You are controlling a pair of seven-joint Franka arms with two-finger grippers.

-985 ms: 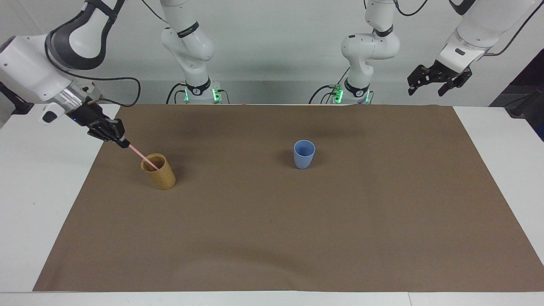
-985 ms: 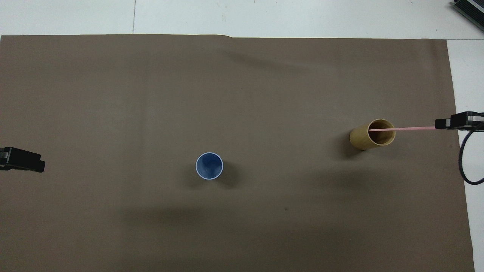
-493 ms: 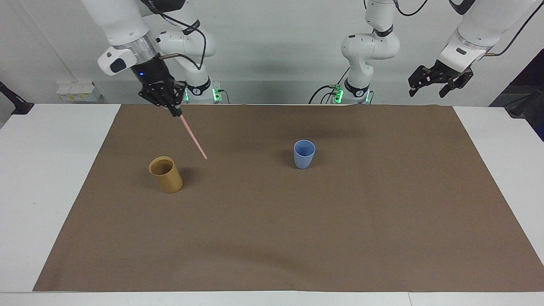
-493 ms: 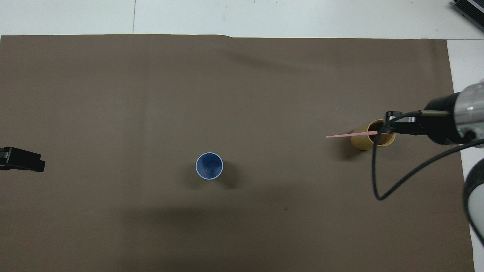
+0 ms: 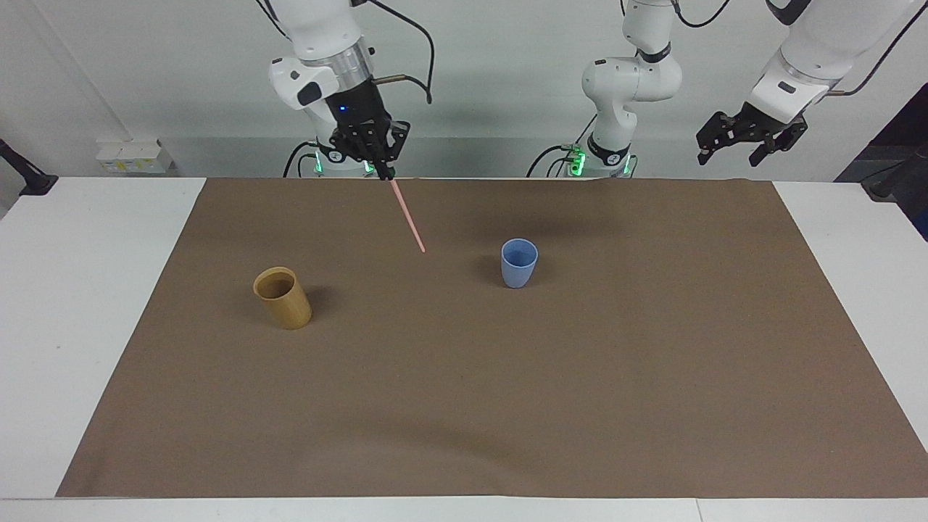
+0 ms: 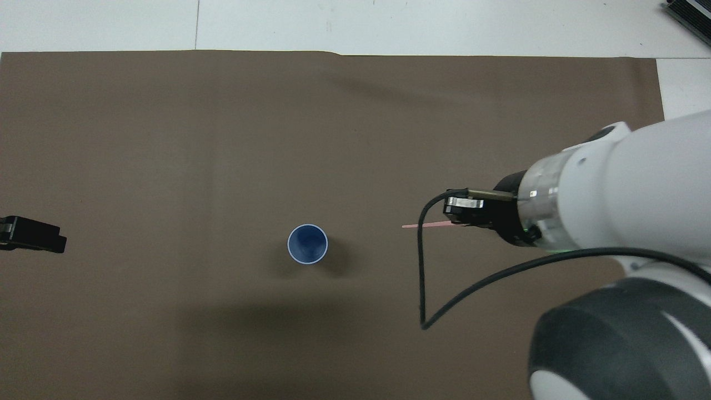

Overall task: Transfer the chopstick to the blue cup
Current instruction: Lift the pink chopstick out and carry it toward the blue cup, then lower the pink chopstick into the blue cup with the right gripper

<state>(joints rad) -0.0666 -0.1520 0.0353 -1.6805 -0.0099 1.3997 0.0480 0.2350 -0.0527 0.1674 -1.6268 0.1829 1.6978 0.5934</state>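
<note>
From overhead, the right arm (image 6: 639, 222) hides the tan cup (image 5: 283, 298); the left gripper (image 6: 33, 236) is cut by the edge.

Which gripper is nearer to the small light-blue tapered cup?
Right. The right gripper, holding the thin pink chopstick, hangs between both cups; the left gripper waits past the small light-blue tapered cup, above the mat's end.

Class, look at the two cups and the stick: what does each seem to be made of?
Blue cup: probably matte plastic, with an even colour and no shine. Tan cup: looks like bamboo or wood, with a yellow-brown wall and a dull finish. Chopstick: thin, pale pink, possibly plastic; hard to tell.
</note>
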